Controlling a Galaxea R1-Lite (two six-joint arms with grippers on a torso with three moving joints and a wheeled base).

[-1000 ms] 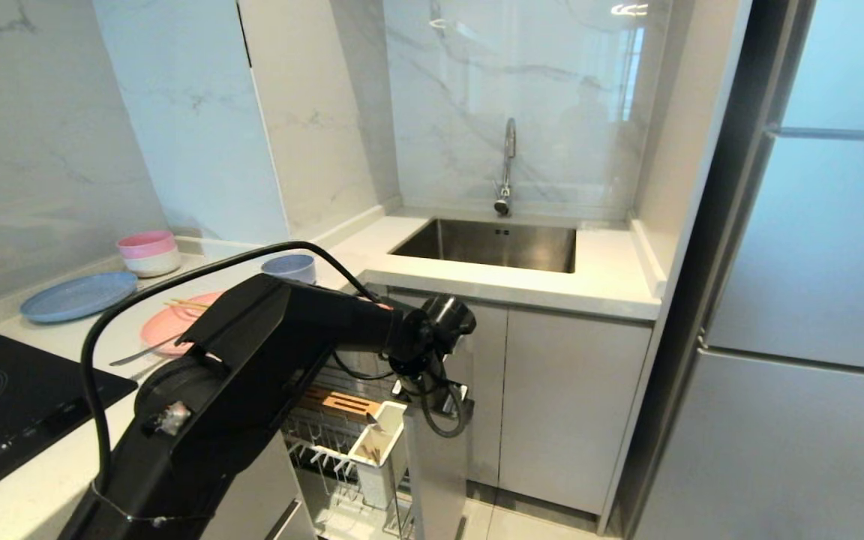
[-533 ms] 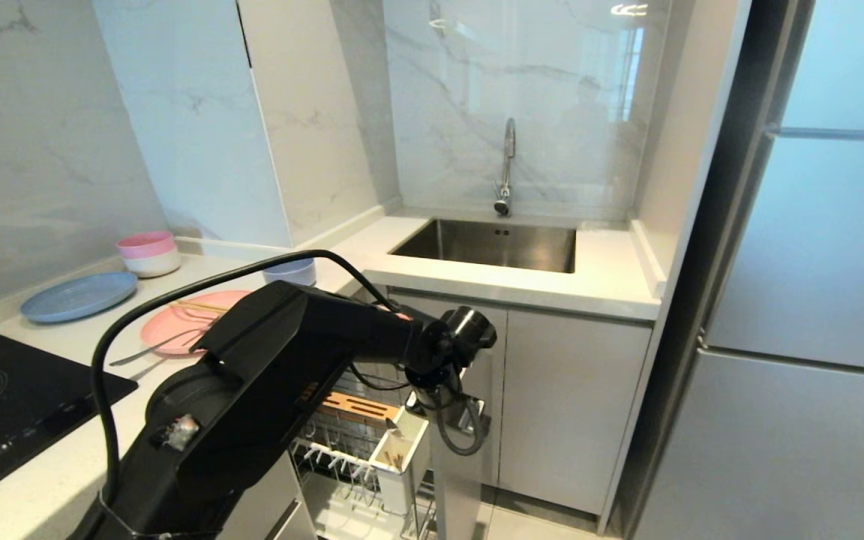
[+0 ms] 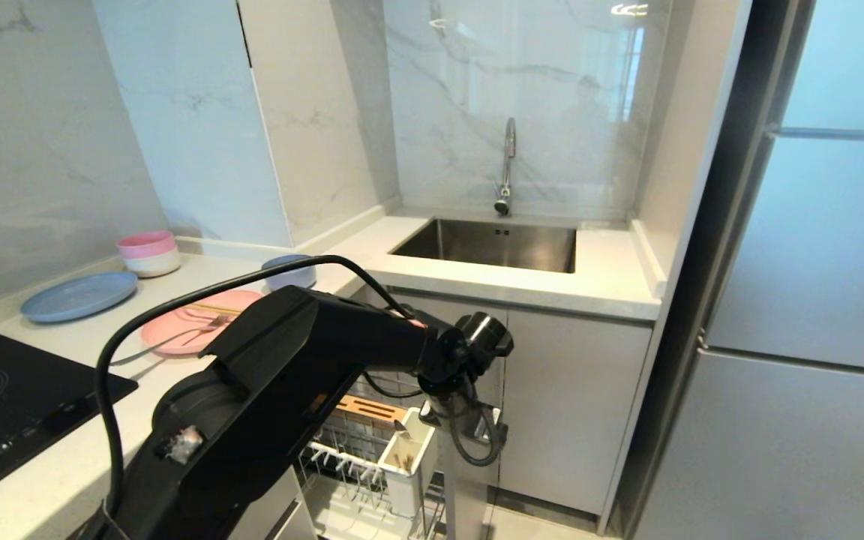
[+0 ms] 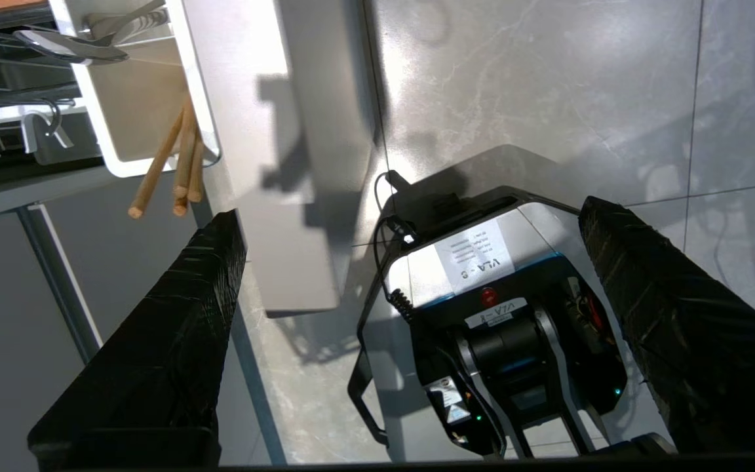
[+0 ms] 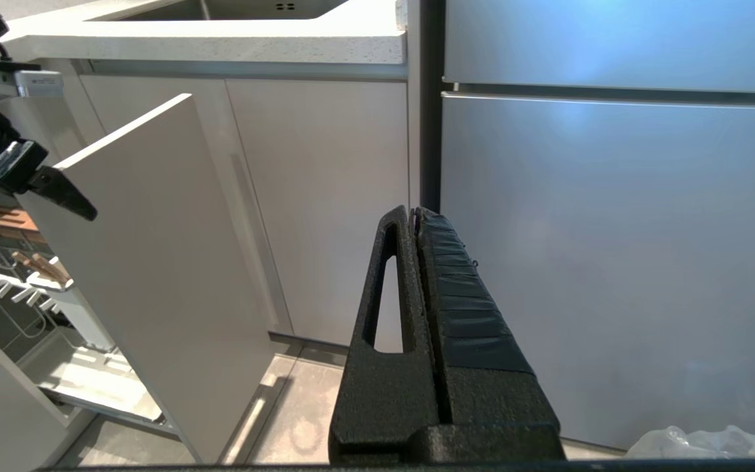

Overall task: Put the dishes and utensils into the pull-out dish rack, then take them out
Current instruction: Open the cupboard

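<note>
We find the left gripper [image 4: 410,216] with its fingers [image 4: 174,314] spread to full width and nothing between them. It hangs pointing down over the grey front panel [image 3: 469,495] of the pull-out dish rack [image 3: 361,457], with the floor and the robot's own base [image 4: 502,328] visible below. The rack stands drawn out from the cabinet beneath the counter. Its white utensil cup [image 3: 408,469] sits just beside the gripper and holds wooden sticks [image 4: 177,164] and a metal utensil [image 4: 76,46]; the wooden strip [image 3: 364,409] lies behind it.

We note the right gripper [image 5: 417,219] low at the robot's side with its fingers pressed together, empty, facing the refrigerator [image 5: 613,229].

On the countertop [image 3: 49,480] we record the pink plate [image 3: 177,326] with the chopsticks [image 3: 211,307] and a fork [image 3: 169,341] lying across it. The blue-grey bowl [image 3: 289,271] stands near the plate, partly behind the arm's cable. Well apart towards the wall lie the larger blue plate [image 3: 79,295] and the stacked pink and white bowls [image 3: 148,253].
</note>
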